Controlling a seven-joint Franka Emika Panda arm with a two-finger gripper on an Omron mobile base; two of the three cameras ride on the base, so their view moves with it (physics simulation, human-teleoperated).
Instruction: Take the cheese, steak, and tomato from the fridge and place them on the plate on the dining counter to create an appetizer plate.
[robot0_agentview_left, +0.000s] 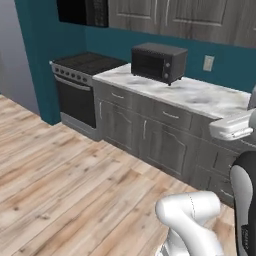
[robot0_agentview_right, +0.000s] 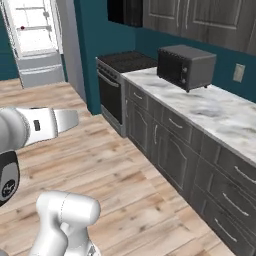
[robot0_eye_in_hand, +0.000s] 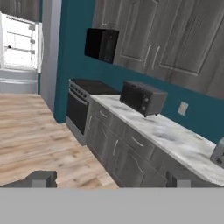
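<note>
Fridge (robot0_agentview_right: 35, 40) upright, far; gripper (robot0_eye_in_hand: 111, 180) open-jawed

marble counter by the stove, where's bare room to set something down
The grey-veined white marble countertop is bare right of the dark grey toaster oven, out to the beige wall outlet. A narrow bare strip runs between the oven and the black stove. Crowding is just around the oven itself.

A grey-veined white marble worktop (robot0_agentview_left: 200, 95) tops dark grey wood-grain cabinets (robot0_agentview_left: 150, 135). A dark grey boxy toaster oven (robot0_agentview_left: 159, 61) stands against the teal wall (robot0_agentview_left: 45, 40). The plank floor (robot0_agentview_left: 65, 175) is pale wood.
</note>
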